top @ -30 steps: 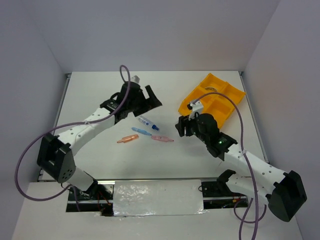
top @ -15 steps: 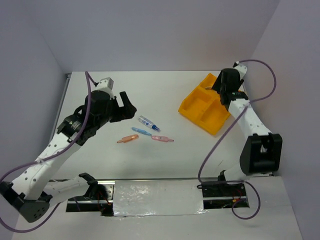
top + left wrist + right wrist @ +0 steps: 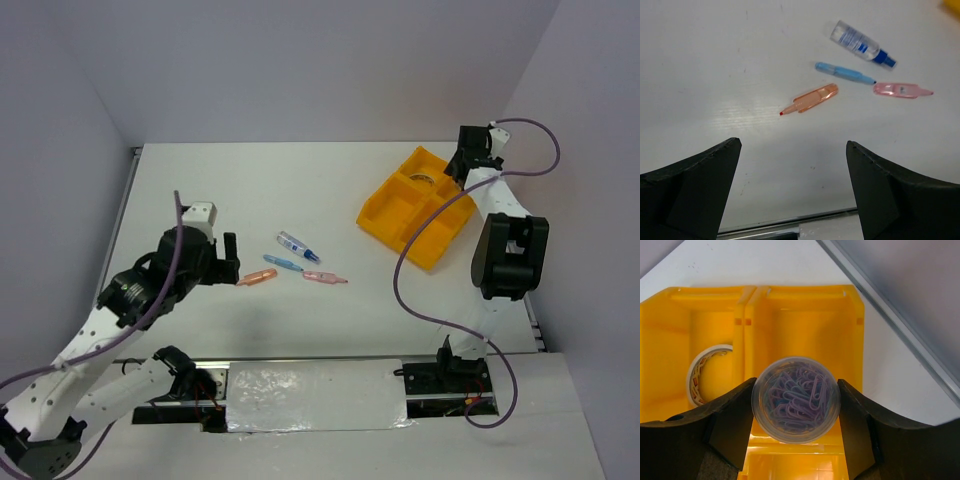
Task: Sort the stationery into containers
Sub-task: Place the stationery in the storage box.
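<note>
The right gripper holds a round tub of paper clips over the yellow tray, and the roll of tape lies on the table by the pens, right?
Not quite. The roll of tape sits inside a compartment of the yellow tray, not on the table; the right wrist view shows it. The right gripper does hold the tub of paper clips over the tray.

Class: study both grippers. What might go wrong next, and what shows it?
1. The right gripper pinches the round paper-clip tub by its curved sides over the yellow tray; it might slip, or drop in with the tape ring.
2. The open left gripper hovers near the orange stick, with the blue stick close beside; closing lower down might knock both.
</note>
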Action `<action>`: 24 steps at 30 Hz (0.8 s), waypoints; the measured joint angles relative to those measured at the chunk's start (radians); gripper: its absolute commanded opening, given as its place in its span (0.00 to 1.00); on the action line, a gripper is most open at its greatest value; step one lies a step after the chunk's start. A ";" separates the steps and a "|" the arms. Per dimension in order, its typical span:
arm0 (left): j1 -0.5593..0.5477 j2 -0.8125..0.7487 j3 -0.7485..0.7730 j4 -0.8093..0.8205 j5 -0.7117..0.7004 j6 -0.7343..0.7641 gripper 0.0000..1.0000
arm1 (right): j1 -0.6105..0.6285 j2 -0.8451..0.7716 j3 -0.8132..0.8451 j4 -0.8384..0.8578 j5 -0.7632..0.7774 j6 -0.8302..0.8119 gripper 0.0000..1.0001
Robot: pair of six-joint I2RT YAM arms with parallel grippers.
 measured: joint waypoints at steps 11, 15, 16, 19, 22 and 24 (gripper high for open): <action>0.000 0.050 -0.048 0.045 0.016 0.021 0.99 | -0.023 0.061 0.015 -0.005 -0.027 -0.013 0.11; 0.000 0.046 -0.048 0.051 0.027 0.027 0.99 | -0.044 0.085 0.015 -0.007 -0.042 -0.017 0.28; 0.000 0.048 -0.048 0.051 0.032 0.027 0.99 | -0.049 0.086 0.015 -0.007 -0.043 -0.019 0.30; 0.000 0.054 -0.048 0.054 0.040 0.029 0.99 | -0.059 0.086 0.015 -0.006 -0.043 -0.027 0.42; 0.000 0.057 -0.048 0.055 0.047 0.030 0.99 | -0.063 0.087 0.015 -0.006 -0.051 -0.035 0.54; 0.000 0.060 -0.048 0.055 0.052 0.030 0.99 | -0.063 0.086 0.015 -0.006 -0.063 -0.038 0.57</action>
